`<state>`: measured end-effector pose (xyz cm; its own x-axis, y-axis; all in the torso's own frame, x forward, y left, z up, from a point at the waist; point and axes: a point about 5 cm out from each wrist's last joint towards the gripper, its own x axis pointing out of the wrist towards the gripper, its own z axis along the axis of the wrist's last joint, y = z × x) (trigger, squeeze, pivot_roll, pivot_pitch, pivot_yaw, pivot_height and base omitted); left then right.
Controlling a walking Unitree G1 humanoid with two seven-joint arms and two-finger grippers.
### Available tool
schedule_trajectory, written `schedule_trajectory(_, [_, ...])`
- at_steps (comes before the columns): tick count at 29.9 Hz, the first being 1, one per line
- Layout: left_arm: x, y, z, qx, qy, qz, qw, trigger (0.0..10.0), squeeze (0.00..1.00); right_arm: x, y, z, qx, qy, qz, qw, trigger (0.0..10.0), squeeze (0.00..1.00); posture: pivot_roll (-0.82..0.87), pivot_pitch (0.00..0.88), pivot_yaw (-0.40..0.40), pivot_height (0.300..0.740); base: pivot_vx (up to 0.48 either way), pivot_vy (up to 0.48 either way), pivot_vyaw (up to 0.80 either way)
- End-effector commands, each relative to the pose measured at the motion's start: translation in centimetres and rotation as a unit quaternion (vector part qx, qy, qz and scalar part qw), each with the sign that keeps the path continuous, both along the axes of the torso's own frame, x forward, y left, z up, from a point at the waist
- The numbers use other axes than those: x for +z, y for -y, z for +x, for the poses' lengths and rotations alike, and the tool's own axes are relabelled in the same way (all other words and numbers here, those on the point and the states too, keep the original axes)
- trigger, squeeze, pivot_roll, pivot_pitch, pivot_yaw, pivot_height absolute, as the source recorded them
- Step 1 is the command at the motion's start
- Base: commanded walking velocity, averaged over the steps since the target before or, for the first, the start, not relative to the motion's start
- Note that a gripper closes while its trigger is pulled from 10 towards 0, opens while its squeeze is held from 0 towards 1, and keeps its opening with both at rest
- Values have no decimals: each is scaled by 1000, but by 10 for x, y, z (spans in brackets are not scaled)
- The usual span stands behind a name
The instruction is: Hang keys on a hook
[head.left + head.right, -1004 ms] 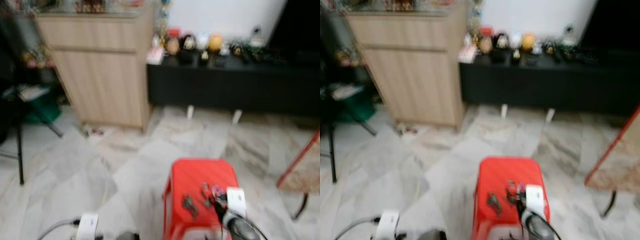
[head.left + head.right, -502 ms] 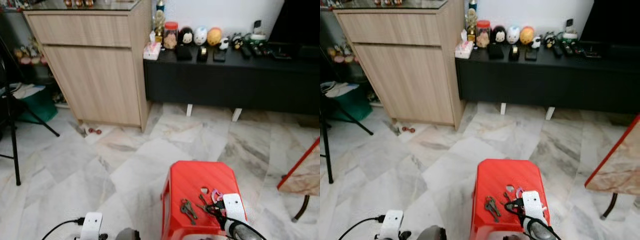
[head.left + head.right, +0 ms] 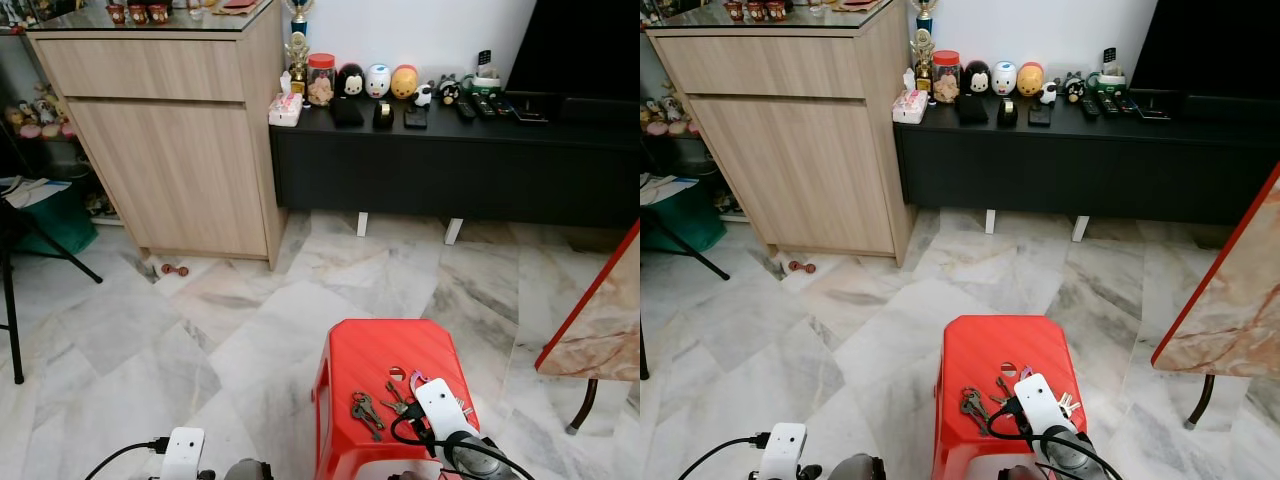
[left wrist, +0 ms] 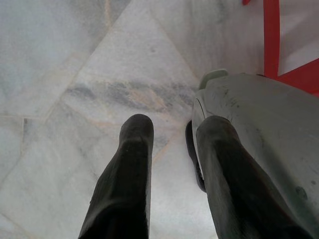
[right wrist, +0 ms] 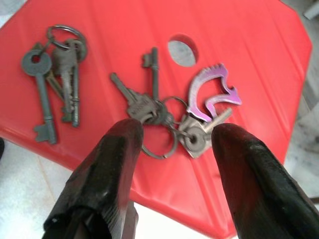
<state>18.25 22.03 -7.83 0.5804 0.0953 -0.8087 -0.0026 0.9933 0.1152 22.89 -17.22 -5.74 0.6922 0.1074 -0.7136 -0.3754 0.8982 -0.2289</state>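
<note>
A red plastic stool stands on the marble floor, with bare tiles all round it and a wide stretch of floor between it and the wooden cabinet and the black TV console by the far wall. On the stool's seat, close to its near edge, lie two sets of keys: a darker bunch of old keys towards the left and, just beside it, a key ring with a purple fob next to the seat's round hole. The right claw hovers just over the fobbed ring, fingers spread apart on either side, touching nothing. The left claw hangs low over the floor beside the stool, its fingers parted and empty. A marble-topped worktop's red-edged corner juts in at the right.
</note>
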Motion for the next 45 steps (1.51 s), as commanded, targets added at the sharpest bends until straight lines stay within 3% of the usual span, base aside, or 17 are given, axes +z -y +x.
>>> schedule_trajectory(1, [-2, 2, -3, -1, -6, -3, 1000, 10000, 0, 3, -1, 5, 13, 7, -4, 1000, 10000, 0, 11, 0, -46, 638, 0, 0, 0])
schedule_trajectory(9, [-6, 5, -11, -2, -8, -5, 1000, 10000, 0, 5, -10, 8, 115, -6, -49, 992, 10000, 0, 25, 0, -71, 638, 0, 0, 0])
schedule_trajectory(15, [-9, 8, -17, 3, -9, -8, 1000, 10000, 0, 4, -10, 7, 141, -10, -73, 987, 10000, 0, 34, 11, -88, 638, 0, 0, 0])
schedule_trajectory(20, [-10, 9, -22, 7, -8, -9, 1000, 10000, 0, 6, -8, 11, 128, -8, -79, 989, 10000, 0, 35, 37, -99, 638, 0, 0, 0])
schedule_trajectory(28, [-13, 11, -29, 7, -4, -11, 1000, 10000, 0, 5, 1, 11, 35, -16, -32, 999, 10000, 0, 31, 79, -103, 638, 0, 0, 0])
schedule_trajectory(35, [-16, 11, -41, 6, -2, -11, 1000, 10000, 0, 5, 3, 7, 41, -10, -12, 999, 10000, 0, 30, 139, -106, 638, 0, 0, 0])
schedule_trajectory(37, [-16, 10, -45, 5, 0, -9, 1000, 10000, 0, 2, 1, 4, 66, -18, -27, 997, 10000, 0, 30, 157, -109, 638, 0, 0, 0])
schedule_trajectory(45, [-17, 10, -53, 5, 6, -9, 1000, 10000, 0, 3, 3, 4, 70, -6, -47, 996, 10000, 0, 31, 181, -112, 638, 0, 0, 0])
